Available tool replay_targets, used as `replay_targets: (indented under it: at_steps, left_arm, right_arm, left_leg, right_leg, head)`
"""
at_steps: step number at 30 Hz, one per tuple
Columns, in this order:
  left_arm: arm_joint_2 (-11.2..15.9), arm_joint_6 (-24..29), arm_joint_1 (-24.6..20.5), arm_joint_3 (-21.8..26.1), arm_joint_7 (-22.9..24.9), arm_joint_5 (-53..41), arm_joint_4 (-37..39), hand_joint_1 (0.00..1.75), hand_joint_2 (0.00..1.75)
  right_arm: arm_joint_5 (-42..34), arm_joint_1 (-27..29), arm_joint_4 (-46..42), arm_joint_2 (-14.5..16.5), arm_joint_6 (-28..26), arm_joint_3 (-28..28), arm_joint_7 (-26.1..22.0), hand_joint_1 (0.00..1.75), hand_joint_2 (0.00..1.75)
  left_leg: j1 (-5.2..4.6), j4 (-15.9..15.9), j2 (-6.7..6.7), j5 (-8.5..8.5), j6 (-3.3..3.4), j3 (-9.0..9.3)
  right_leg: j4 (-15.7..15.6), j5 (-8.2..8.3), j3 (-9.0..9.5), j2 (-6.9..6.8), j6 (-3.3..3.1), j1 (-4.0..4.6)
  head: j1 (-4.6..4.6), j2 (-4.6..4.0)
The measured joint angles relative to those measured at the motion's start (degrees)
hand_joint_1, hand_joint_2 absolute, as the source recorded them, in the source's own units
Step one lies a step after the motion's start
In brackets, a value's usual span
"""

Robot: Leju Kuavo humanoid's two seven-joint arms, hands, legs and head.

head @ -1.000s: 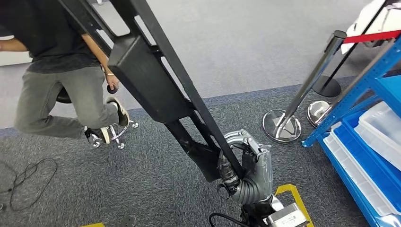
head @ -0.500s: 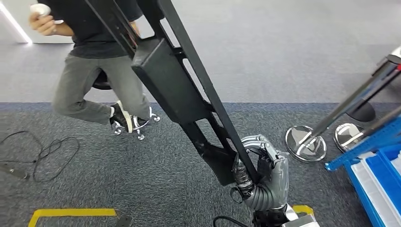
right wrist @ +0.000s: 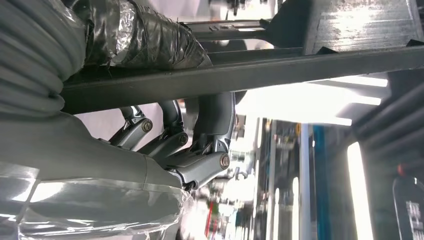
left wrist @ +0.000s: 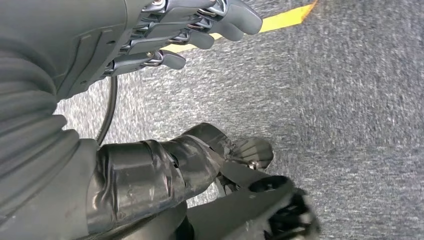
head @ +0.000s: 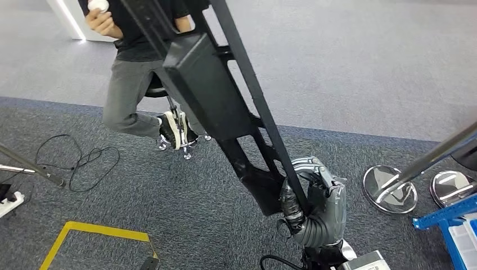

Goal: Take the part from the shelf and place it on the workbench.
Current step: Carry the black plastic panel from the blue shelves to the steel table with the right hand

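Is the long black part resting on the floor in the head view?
No. The right hand grips the black part, which is held up above the carpet.

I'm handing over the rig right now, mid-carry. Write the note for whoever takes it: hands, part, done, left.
Right hand: grips the long black part near its lower end; the part rises steeply up and to the left over grey carpet.
Left hand: hangs over the carpet, fingers slightly curled, holding nothing.
Blue shelf at the right edge. A seated person lies beyond the part's upper end.
Done: part in hand, off the shelf.
Left: find the workbench, set the part on it.
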Motion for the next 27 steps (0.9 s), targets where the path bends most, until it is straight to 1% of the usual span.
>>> replay_targets:
  at_steps: [1, 2, 3, 4, 5, 6, 7, 8, 9, 10, 11, 12, 13, 14, 15, 16, 17, 18, 19, 20, 21, 22, 23, 24, 25, 26, 27]
  left_arm:
    - [-0.01, 0.0, -0.01, 0.0, -0.17, 0.38, 0.0, 0.0, 1.75]
    - [-0.01, 0.01, -0.09, 0.01, -0.32, 0.85, 0.0, 0.0, 1.75]
    - [-0.01, 0.01, -0.24, 0.02, -0.49, 1.41, 0.0, 0.0, 1.75]
    - [-0.01, 0.01, -0.39, 0.03, -0.62, 1.92, 0.0, 0.0, 1.75]
    - [0.04, 0.03, -0.5, 0.07, -0.68, 2.41, 0.01, 0.0, 1.75]
    - [0.11, 0.15, -0.54, 0.16, -0.62, 2.98, 0.03, 0.0, 1.75]
    - [0.18, 0.39, -0.42, 0.31, -0.51, 3.62, 0.05, 0.0, 1.75]
    - [0.23, 0.69, -0.27, 0.5, -0.48, 4.32, 0.07, 0.0, 1.75]
    - [0.25, 1.0, -0.13, 0.71, -0.54, 4.98, 0.09, 0.0, 1.75]
    - [0.25, 1.23, 0.0, 0.91, -0.74, 5.5, 0.1, 0.0, 1.75]
    - [0.26, 1.38, 0.03, 1.13, -0.96, 5.95, 0.1, 0.0, 1.75]
    - [0.27, 1.51, 0.05, 1.37, -1.08, 6.37, 0.11, 0.0, 1.75]
    - [0.27, 1.63, 0.11, 1.62, -1.13, 6.73, 0.12, 0.0, 1.75]
    - [0.27, 1.78, 0.2, 1.88, -1.1, 7.14, 0.13, 0.0, 1.75]
    - [0.25, 1.91, 0.31, 2.12, -1.02, 7.47, 0.13, 0.0, 1.75]
    - [0.22, 2.03, 0.41, 2.35, -0.94, 7.79, 0.13, 0.0, 1.75]
    - [0.18, 2.15, 0.49, 2.6, -0.86, 8.06, 0.13, 0.0, 1.75]
    - [0.15, 2.29, 0.49, 2.86, -0.79, 8.28, 0.13, 0.0, 1.75]
    - [0.13, 2.46, 0.44, 3.11, -0.75, 8.5, 0.13, 0.0, 1.75]
    - [0.12, 2.67, 0.45, 3.35, -0.74, 8.63, 0.13, 0.0, 1.75]
    - [0.12, 2.88, 0.51, 3.57, -0.76, 8.76, 0.13, 0.0, 1.75]
    - [0.13, 3.09, 0.65, 3.82, -0.79, 8.85, 0.14, 0.0, 1.75]
    - [0.08, 3.26, 0.82, 4.04, -0.84, 8.91, 0.15, 0.0, 1.75]
    - [0.02, 3.39, 0.86, 4.25, -0.87, 8.97, 0.16, 0.0, 1.75]
    - [-0.04, 3.48, 0.76, 4.43, -0.89, 9.01, 0.17, 0.0, 1.75]
    - [-0.11, 3.51, 0.6, 4.58, -0.89, 9.03, 0.17, 0.0, 1.75]
    - [-0.15, 3.52, 0.44, 4.73, -0.86, 9.04, 0.17, 0.0, 1.75]
  right_arm:
    - [-0.71, -0.32, 0.05, 0.05, 0.73, 0.0, -0.27, 1.75, 1.75]
    - [-1.56, -0.79, 0.18, 0.16, 1.55, 0.01, -0.65, 1.75, 1.75]
    - [-2.48, -1.41, 0.39, 0.33, 2.44, 0.02, -1.15, 1.75, 1.75]
    - [-3.26, -2.1, 0.68, 0.58, 3.24, 0.05, -1.64, 1.75, 1.75]
    - [-3.86, -2.76, 0.99, 0.87, 3.94, 0.09, -2.06, 1.75, 1.75]
    - [-4.38, -3.4, 1.36, 1.19, 4.66, 0.15, -2.44, 1.75, 1.75]
    - [-4.88, -4.0, 1.76, 1.5, 5.4, 0.23, -2.75, 1.75, 1.75]
    - [-5.46, -4.59, 2.23, 1.8, 6.18, 0.35, -3.08, 1.75, 1.75]
    - [-6.05, -5.11, 2.69, 2.05, 6.9, 0.49, -3.41, 1.75, 1.75]
    - [-6.7, -5.5, 3.11, 2.24, 7.51, 0.62, -3.74, 1.75, 1.75]
    - [-7.38, -5.76, 3.56, 2.42, 8.1, 0.78, -4.14, 1.75, 1.75]
    - [-8.06, -5.96, 4.05, 2.58, 8.67, 0.91, -4.49, 1.75, 1.75]
    - [-8.74, -6.22, 4.67, 2.78, 9.25, 1.07, -4.79, 1.75, 1.75]
    - [-9.32, -6.54, 5.35, 2.98, 9.83, 1.24, -5.03, 1.75, 1.75]
    - [-9.76, -6.92, 5.98, 3.22, 10.35, 1.4, -5.19, 1.75, 1.75]
    - [-10.07, -7.31, 6.54, 3.45, 10.81, 1.57, -5.35, 1.75, 1.75]
    - [-10.32, -7.7, 7.07, 3.69, 11.19, 1.76, -5.53, 1.75, 1.75]
    - [-10.52, -8.07, 7.52, 3.98, 11.53, 1.96, -5.75, 1.75, 1.75]
    - [-10.68, -8.39, 7.96, 4.26, 11.78, 2.15, -5.95, 1.75, 1.75]
    - [-10.87, -8.66, 8.37, 4.55, 11.98, 2.35, -6.09, 1.75, 1.75]
    - [-11.1, -8.91, 8.7, 4.84, 12.2, 2.51, -6.21, 1.75, 1.75]
    - [-11.34, -9.18, 9.03, 5.12, 12.42, 2.65, -6.29, 1.75, 1.75]
    - [-11.57, -9.47, 9.33, 5.41, 12.65, 2.76, -6.36, 1.75, 1.75]
    - [-11.72, -9.73, 9.61, 5.71, 12.84, 2.83, -6.46, 1.75, 1.75]
    - [-11.8, -9.9, 9.87, 6.0, 12.96, 2.88, -6.56, 1.75, 1.75]
    - [-11.82, -9.97, 10.05, 6.22, 13.01, 2.92, -6.63, 1.75, 1.75]
    - [-11.85, -10.0, 10.33, 6.39, 13.02, 2.93, -6.69, 1.75, 1.75]
  left_leg:
    - [-0.25, -3.91, 0.98, 1.89, 0.45, 2.06]
    - [-0.6, -7.53, 2.19, 3.2, 0.9, 3.94]
    - [-0.98, -10.22, 3.16, 3.99, 1.34, 5.3]
    - [-1.32, -11.6, 3.75, 4.16, 1.66, 5.87]
    - [-1.52, -11.91, 3.47, 4.05, 1.86, 5.84]
    - [-1.6, -12.23, 2.78, 4.18, 2.06, 5.89]
    - [-1.4, -12.72, 2.16, 4.39, 2.28, 6.23]
    - [-1.19, -13.31, 1.53, 4.64, 2.52, 6.74]
    - [-0.96, -13.89, 0.97, 4.92, 2.8, 7.25]
    - [-0.74, -14.26, 0.39, 5.11, 3.04, 7.64]
    - [-0.77, -14.37, -0.26, 5.14, 3.23, 7.73]
    - [-0.77, -14.34, -0.97, 5.13, 3.35, 7.72]
    - [-0.77, -14.26, -1.84, 5.06, 3.36, 7.72]
    - [-0.74, -14.13, -2.72, 4.98, 3.3, 7.74]
    - [-0.66, -13.88, -3.67, 4.85, 3.13, 7.75]
    - [-0.55, -13.51, -4.58, 4.63, 2.89, 7.74]
    - [-0.46, -13.07, -5.41, 4.35, 2.58, 7.61]
    - [-0.41, -12.49, -6.18, 4.07, 2.24, 7.32]
    - [-0.3, -12.08, -6.82, 3.93, 1.89, 6.95]
    - [-0.19, -11.93, -7.43, 3.92, 1.51, 6.57]
    - [-0.04, -11.92, -8.05, 4.03, 1.16, 6.29]
    - [0.11, -12.02, -8.4, 4.13, 0.85, 6.09]
    - [0.07, -11.78, -7.7, 4.03, 0.56, 5.88]
    - [-0.02, -10.64, -6.12, 3.49, 0.29, 5.29]
    - [-0.08, -8.36, -4.08, 2.4, 0.06, 4.09]
    - [-0.13, -5.19, -2.06, 0.99, -0.15, 2.44]
    - [-0.06, -1.55, -0.92, -0.47, -0.29, 0.4]
  right_leg:
    - [-0.02, -0.12, 0.17, -0.63, 0.04, 0.09]
    - [-0.05, -0.24, 0.34, -1.19, 0.16, 0.24]
    - [-0.13, -0.34, 0.49, -1.67, 0.32, 0.31]
    - [-0.25, -0.42, 0.64, -2.11, 0.57, 0.34]
    - [-0.43, -0.47, 0.78, -2.59, 0.83, 0.35]
    - [-0.67, -0.51, 1.04, -3.1, 1.12, 0.3]
    - [-0.71, -0.66, 1.26, -3.22, 1.44, 0.24]
    - [-0.21, -1.14, 1.23, -2.51, 1.67, 0.21]
    - [1.24, -2.1, 0.73, -1.28, 1.84, 0.18]
    - [3.9, -3.55, -0.47, 0.26, 1.92, 0.13]
    - [7.41, -5.23, -2.21, 1.55, 1.93, 0.14]
    - [10.9, -6.54, -4.07, 2.16, 1.96, 0.12]
    - [13.3, -7.0, -5.51, 2.41, 2.01, 0.1]
    - [13.8, -6.34, -6.11, 2.52, 2.04, 0.05]
    - [12.03, -4.53, -5.62, 2.72, 2.08, -0.05]
    - [8.63, -2.17, -4.31, 3.36, 2.14, -0.23]
    - [5.28, -0.53, -2.88, 4.67, 2.18, -0.47]
    - [2.41, 0.47, -1.7, 6.09, 2.17, -0.68]
    - [0.85, 0.71, -1.07, 7.21, 2.09, -0.76]
    - [0.46, 0.33, -0.89, 7.75, 1.88, -0.68]
    - [0.2, 0.35, -0.81, 7.46, 1.59, -0.54]
    - [0.09, 0.44, -0.7, 6.85, 1.25, -0.5]
    - [-0.12, 0.49, -0.49, 6.22, 0.9, -0.51]
    - [-0.39, 0.55, -0.23, 5.48, 0.58, -0.53]
    - [-0.63, 0.53, 0.04, 4.64, 0.27, -0.49]
    - [-0.74, 0.42, 0.27, 3.78, 0.03, -0.31]
    - [-0.78, 0.27, 0.43, 2.86, -0.17, -0.13]
  head:
    - [0.0, 0.0]
    - [0.03, 0.0]
    - [0.04, 0.0]
    - [0.05, 0.0]
    - [0.06, 0.0]
    - [0.03, 0.0]
    - [0.05, 0.0]
    - [0.07, 0.0]
    - [0.13, 0.0]
    - [0.21, 0.0]
    - [0.26, 0.0]
    - [0.32, 0.0]
    - [0.34, 0.0]
    - [0.33, 0.0]
    - [0.34, 0.0]
    - [0.35, 0.0]
    - [0.35, 0.0]
    - [0.36, 0.0]
    - [0.36, 0.0]
    - [0.4, 0.0]
    - [0.43, 0.0]
    - [0.45, 0.0]
    - [0.4, 0.0]
    - [0.19, 0.0]
    - [0.05, 0.0]
    - [-0.1, 0.0]
    - [-0.19, 0.0]
